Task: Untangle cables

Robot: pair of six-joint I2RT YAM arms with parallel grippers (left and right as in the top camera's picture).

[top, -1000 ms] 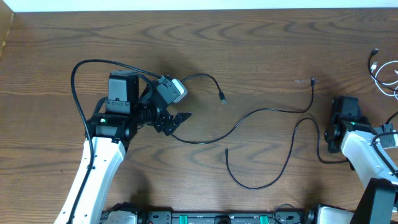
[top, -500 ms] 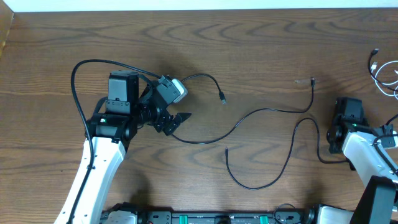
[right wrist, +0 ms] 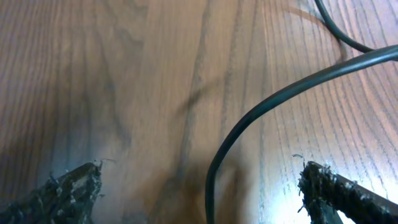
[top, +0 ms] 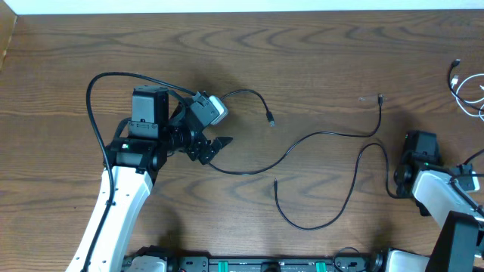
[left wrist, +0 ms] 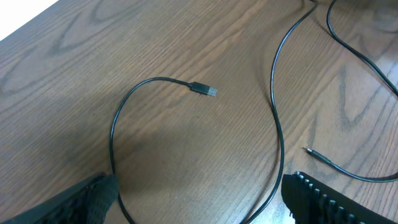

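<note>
Separation is judged mostly done: black cables (top: 325,136) are spread at centre, apparently uncrossed; white cable (top: 470,94) is left bunched at 3 o'clock. Left gripper (left wrist: 199,185) and right gripper (right wrist: 200,173) are held wide, with nothing gripped.

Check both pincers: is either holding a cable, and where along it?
Nothing is held. Both the left pincer and the right pincer are open; a black cable passes through the right one's opening, unclamped.
</note>
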